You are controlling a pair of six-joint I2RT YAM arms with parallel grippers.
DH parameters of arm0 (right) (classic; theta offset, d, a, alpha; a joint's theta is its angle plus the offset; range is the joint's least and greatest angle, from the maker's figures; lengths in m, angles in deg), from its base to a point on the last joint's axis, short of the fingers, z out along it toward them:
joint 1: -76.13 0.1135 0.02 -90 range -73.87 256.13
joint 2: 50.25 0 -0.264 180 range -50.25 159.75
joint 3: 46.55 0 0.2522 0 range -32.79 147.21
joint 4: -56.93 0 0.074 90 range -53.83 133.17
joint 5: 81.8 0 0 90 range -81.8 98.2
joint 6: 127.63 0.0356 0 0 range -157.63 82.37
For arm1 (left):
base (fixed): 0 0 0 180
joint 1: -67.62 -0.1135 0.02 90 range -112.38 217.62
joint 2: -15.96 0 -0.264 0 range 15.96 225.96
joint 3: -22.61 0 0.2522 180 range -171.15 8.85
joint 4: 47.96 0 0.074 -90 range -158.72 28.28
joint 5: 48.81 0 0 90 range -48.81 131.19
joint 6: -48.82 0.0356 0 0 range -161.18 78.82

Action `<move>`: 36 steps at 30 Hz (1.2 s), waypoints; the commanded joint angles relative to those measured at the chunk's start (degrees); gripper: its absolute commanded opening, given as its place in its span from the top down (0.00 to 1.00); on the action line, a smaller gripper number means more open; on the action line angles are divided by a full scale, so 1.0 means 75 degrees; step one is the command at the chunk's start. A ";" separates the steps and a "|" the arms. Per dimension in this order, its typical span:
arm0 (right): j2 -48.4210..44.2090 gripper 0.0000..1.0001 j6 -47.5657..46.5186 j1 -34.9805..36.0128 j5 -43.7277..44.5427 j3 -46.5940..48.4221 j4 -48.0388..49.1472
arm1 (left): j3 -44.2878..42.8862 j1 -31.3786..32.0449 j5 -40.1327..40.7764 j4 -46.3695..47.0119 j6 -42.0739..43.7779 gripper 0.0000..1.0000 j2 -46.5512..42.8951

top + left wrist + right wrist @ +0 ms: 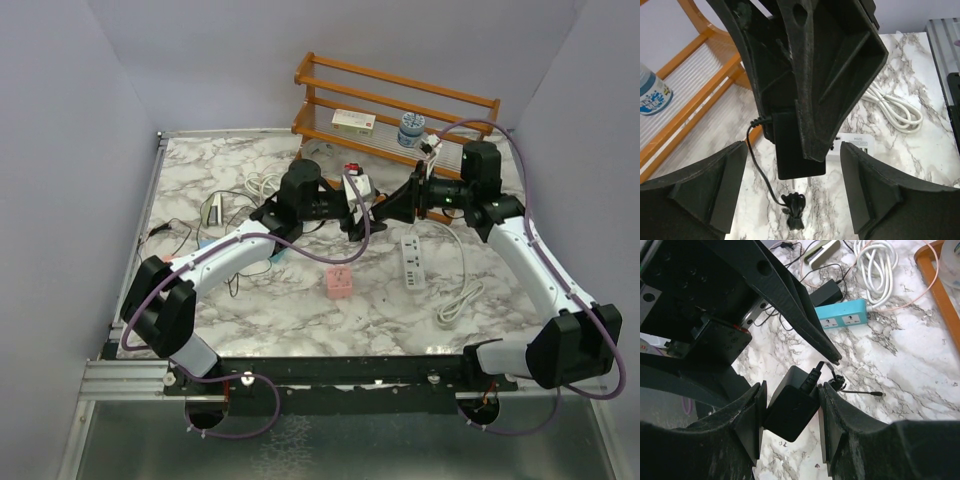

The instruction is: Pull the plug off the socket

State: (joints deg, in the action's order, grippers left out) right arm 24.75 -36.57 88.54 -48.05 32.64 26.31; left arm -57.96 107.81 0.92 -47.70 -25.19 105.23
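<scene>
A black adapter plug (pixel 792 402) sits clamped between my right gripper's (pixel 790 415) jaws, held in the air above the marble table (pixel 300 310). In the left wrist view the plug (pixel 795 145) hangs with its two metal prongs bare, in no socket. Its thin black cable ends in a tied bundle (pixel 795 210) hanging in the air. My left gripper (pixel 792 200) is open and empty, its jaws wide on either side just below the plug. In the top view both grippers meet at mid-table, left (pixel 352 222) facing right (pixel 395 205). A white power strip (pixel 413 262) lies to the right.
A blue power strip (pixel 840 315) lies under the left arm, a pink cube socket (pixel 337 283) in front. An orange wooden shelf (pixel 400 100) stands at the back. White cord coils (pixel 895 107) and loose cables (pixel 215 210) lie around.
</scene>
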 commanded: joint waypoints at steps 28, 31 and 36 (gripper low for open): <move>-0.0260 0.12 0.0492 0.0054 0.0587 -0.0286 0.0479 | 0.0033 0.0134 0.0951 -0.0431 0.0880 1.00 -0.0110; -0.0346 0.02 0.0343 0.0048 0.0767 -0.0241 0.0298 | 0.0142 0.0012 0.1041 -0.0504 0.1046 1.00 -0.0253; -0.0673 0.00 -0.0068 0.0048 0.1285 -0.0224 -0.0016 | 0.0133 -0.0334 0.1149 -0.1057 0.1446 1.00 -0.0642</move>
State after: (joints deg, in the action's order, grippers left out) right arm 22.76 -33.81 88.56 -42.54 30.43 29.37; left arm -57.00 107.48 7.59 -52.18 -18.11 105.10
